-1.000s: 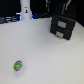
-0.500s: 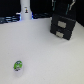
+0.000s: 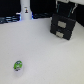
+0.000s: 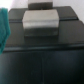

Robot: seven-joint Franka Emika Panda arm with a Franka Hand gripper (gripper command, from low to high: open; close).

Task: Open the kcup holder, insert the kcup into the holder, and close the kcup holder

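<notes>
Black box: you see the kcup holder (image 3: 63, 25) at the far side of the white table (image 3: 45, 55), toward the exterior view's right.
Drawers: your box has two fronts, one on top of the other, each with a pale handle. Both look pushed in.
Green pod: the kcup (image 3: 18, 65) lies on the table near the front, toward the exterior view's left. It is well apart from the box, and nothing touches it.
Arm: you can see the white arm hanging just above the top of the box in the exterior view.
Wrist view: your camera is very close to the kcup holder (image 4: 42, 47). A pale grey handle (image 4: 41, 22) sits on the black front. The picture is blurry.
Gripper: you cannot tell if the jaws are open or closed, because no picture shows them clearly.
Teal patch: a blue-green thing (image 4: 3, 26) shows at one edge of the wrist view. It is one of your gripper fingers.
</notes>
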